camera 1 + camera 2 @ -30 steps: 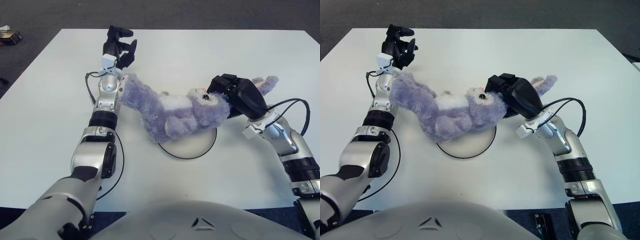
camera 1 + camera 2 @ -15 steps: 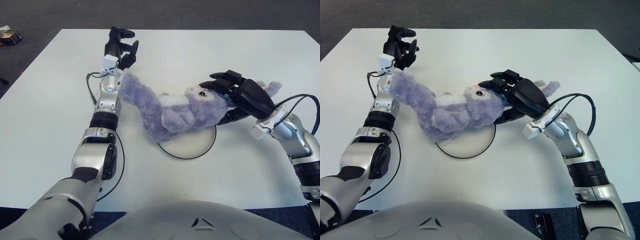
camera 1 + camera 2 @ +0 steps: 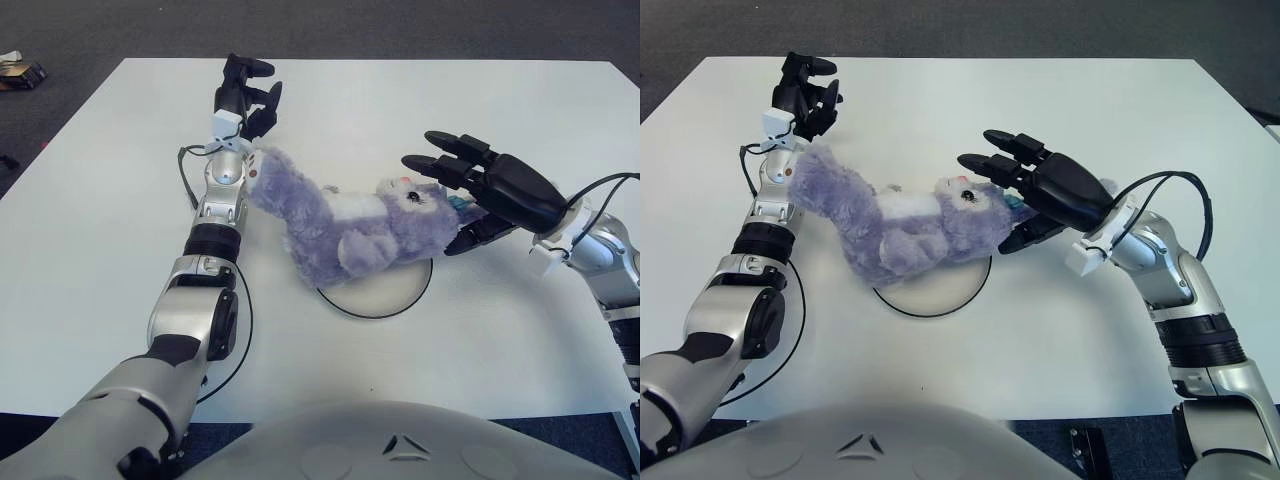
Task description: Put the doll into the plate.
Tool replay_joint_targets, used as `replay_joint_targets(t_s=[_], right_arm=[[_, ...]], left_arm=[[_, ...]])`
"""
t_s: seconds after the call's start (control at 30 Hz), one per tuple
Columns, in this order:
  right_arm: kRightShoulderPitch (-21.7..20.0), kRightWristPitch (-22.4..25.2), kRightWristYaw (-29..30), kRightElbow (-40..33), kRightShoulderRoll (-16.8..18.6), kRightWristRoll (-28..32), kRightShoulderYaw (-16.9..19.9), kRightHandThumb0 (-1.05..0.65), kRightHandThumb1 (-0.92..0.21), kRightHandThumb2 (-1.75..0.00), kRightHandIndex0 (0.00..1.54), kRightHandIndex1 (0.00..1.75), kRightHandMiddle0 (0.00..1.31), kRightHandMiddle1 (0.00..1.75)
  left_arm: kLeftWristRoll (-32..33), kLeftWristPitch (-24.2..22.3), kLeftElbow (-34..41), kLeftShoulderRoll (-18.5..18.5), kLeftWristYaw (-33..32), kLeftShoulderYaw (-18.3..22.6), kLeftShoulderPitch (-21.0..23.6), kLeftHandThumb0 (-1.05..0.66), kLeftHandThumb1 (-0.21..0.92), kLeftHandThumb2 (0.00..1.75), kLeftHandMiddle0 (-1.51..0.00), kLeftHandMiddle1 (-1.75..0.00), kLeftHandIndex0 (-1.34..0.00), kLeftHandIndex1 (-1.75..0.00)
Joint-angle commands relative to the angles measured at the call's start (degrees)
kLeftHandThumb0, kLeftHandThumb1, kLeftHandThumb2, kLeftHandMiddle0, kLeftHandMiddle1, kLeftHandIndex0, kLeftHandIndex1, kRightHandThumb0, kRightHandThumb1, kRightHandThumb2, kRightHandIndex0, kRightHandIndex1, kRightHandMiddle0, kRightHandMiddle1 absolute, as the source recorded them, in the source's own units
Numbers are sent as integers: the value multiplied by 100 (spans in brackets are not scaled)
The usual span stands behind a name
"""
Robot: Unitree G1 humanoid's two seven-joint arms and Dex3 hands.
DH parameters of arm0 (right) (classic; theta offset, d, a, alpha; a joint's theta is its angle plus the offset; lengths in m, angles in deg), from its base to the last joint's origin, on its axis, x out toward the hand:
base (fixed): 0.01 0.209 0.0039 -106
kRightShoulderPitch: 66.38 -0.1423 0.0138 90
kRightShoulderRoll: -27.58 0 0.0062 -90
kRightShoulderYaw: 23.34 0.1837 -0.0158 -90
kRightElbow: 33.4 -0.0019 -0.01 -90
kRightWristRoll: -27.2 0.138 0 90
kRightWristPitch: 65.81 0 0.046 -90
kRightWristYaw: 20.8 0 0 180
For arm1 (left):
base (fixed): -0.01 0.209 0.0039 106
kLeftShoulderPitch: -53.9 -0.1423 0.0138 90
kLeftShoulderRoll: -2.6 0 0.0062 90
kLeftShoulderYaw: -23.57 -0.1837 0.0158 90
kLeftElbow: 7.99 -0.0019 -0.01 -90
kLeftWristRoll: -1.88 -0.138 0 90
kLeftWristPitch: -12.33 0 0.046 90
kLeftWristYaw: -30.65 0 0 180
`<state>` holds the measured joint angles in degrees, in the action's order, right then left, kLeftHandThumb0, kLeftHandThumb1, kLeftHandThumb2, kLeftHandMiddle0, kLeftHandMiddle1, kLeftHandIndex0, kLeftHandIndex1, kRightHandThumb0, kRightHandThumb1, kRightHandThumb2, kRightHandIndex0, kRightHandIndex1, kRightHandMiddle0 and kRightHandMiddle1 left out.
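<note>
A purple plush doll (image 3: 345, 222) lies on its back across the far rim of a white plate (image 3: 385, 288) with a dark edge. Its head points right and its legs stretch left, off the plate. My right hand (image 3: 480, 185) hovers just right of the doll's head, fingers spread wide, holding nothing; the thumb sits low by the doll's ear. My left hand (image 3: 246, 95) is at the far left of the table, beyond the doll's feet, fingers loosely curled around nothing.
The white table (image 3: 400, 110) ends at dark floor on the far side and left. A black cable (image 3: 183, 175) loops beside my left forearm. Another cable (image 3: 1160, 185) arcs over my right wrist. A small object (image 3: 15, 70) lies on the floor, far left.
My right hand has let go of the doll's head, opened its fingers and risen a little. The doll has settled lower onto the plate. The left hand barely moved.
</note>
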<state>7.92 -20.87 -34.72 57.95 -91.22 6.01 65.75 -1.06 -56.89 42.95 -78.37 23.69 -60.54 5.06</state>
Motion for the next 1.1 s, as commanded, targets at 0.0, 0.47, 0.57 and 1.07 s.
replay_joint_targets(t_s=[0.0, 0.47, 0.57, 1.07], right_arm=[[-82, -116, -48, 102, -69, 50, 61, -66, -92, -6, 0, 0, 9, 0], [-646, -595, -529, 879, -218, 925, 25, -72, -92, -5, 0, 0, 3, 0], [-666, -627, -589, 914, -211, 973, 29, -72, -92, -5, 0, 0, 3, 0], [-721, 488, -474, 1055, -339, 1078, 992, -74, -92, -9, 0, 0, 4, 1]], left_arm=[[-41, -29, 10, -5, -58, -22, 54, -1, 92, 42, -32, -160, -21, -156], [9, 20, -25, 39, -1, -48, 72, -1, 92, 41, -34, -159, -22, -154], [10, 20, -25, 39, -1, -48, 72, -1, 92, 41, -34, -159, -22, -154], [62, 60, -52, 71, 76, -49, 52, -1, 92, 41, -34, -159, -23, -153]])
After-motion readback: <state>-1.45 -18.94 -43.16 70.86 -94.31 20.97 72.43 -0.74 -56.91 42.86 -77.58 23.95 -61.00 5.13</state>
